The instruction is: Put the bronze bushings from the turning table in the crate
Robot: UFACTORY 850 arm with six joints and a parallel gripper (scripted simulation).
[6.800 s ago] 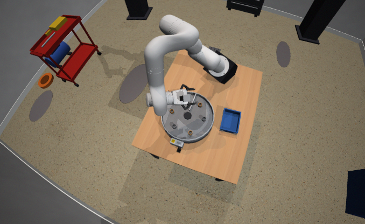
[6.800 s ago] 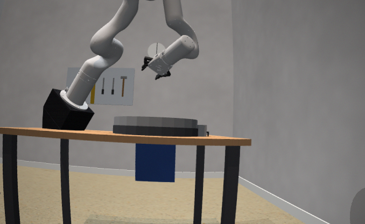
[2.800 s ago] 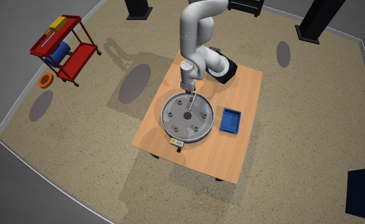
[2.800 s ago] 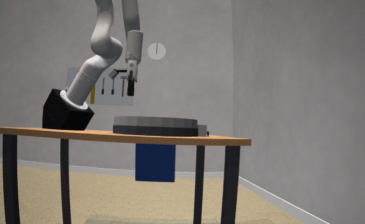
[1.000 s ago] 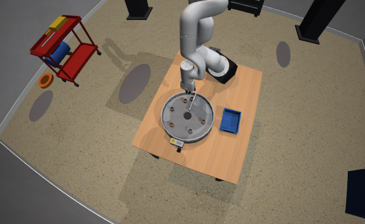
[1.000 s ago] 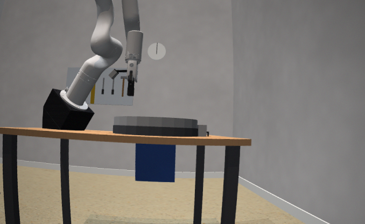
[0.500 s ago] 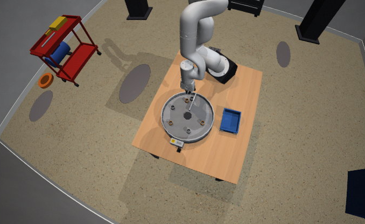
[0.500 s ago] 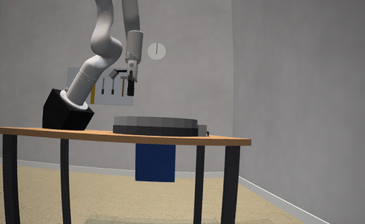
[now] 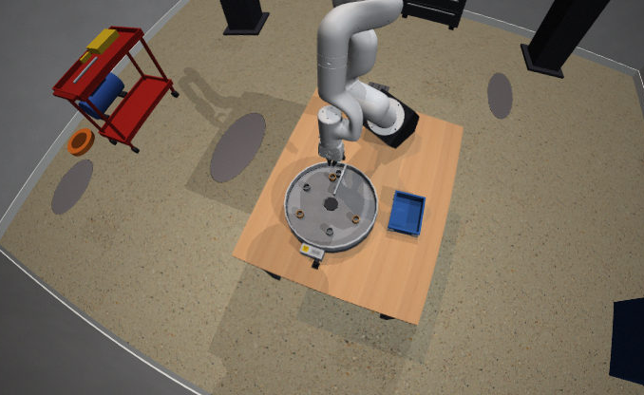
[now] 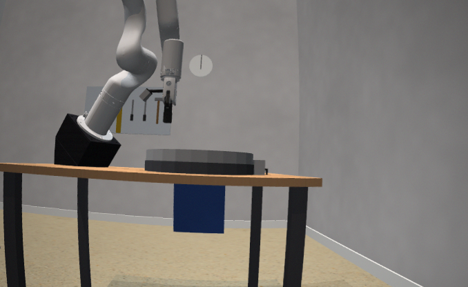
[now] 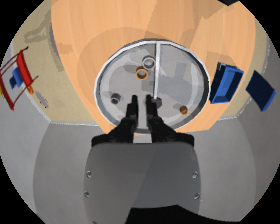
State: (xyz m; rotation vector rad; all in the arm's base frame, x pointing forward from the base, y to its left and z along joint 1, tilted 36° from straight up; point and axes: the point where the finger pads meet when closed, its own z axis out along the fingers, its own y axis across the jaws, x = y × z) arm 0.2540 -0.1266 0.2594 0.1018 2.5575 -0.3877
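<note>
- Hovering well above the far rim of the turning table (image 9: pixel 293 216), the gripper (image 10: pixel 167 117) is pointing straight down with its black fingers drawn nearly together and nothing between them.
- One bronze bushing (image 9: pixel 332 177) is sitting on the disc just below the gripper in the top view, close to the thin divider bar (image 9: pixel 340 178) that is running from the rim toward the centre hole (image 9: pixel 330 203).
- Two more bronze bushings are lying on the disc, one (image 9: pixel 299 214) on the left side and one (image 9: pixel 356 218) on the right side, both near the rim.
- A steel bushing (image 9: pixel 306 187) is resting at the upper left of the disc and another (image 9: pixel 329 230) near the front edge, each well apart from the bronze ones.
- Sitting on the wooden table (image 9: pixel 413 289) just to the right of the turning table, the blue crate (image 9: pixel 406 213) is showing no bushing inside it.
- From the side, the arm's white forearm (image 10: pixel 172 56) is hanging vertically, leaving open air between the fingertips and the grey disc wall.
- A small control box (image 9: pixel 312 251) is sticking out at the front of the turning table.
</note>
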